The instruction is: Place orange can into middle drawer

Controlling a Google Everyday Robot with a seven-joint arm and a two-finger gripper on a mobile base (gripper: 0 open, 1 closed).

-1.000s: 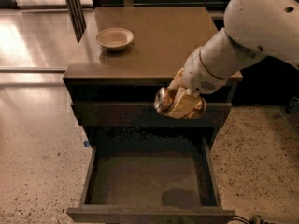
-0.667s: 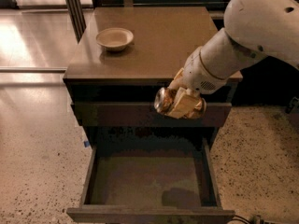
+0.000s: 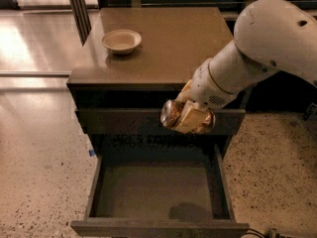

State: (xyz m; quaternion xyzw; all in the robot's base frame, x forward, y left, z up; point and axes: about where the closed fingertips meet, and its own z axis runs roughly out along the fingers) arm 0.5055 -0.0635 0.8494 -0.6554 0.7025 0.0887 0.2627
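My gripper is shut on the orange can, a shiny golden-orange can whose silvery end faces left. It holds the can in the air in front of the top drawer front, above the back of the open middle drawer. The drawer is pulled out, a wide dark tray with low side walls and a bare floor. The can's shadow lies on the drawer floor near the front right. My white arm reaches in from the upper right.
A pale round bowl sits on the brown cabinet top at the back left. A drawer front with light scratch marks shows behind the open drawer. Speckled floor lies on both sides.
The gripper with the can has dropped slightly toward the open drawer. The bowl and the drawer have not moved.
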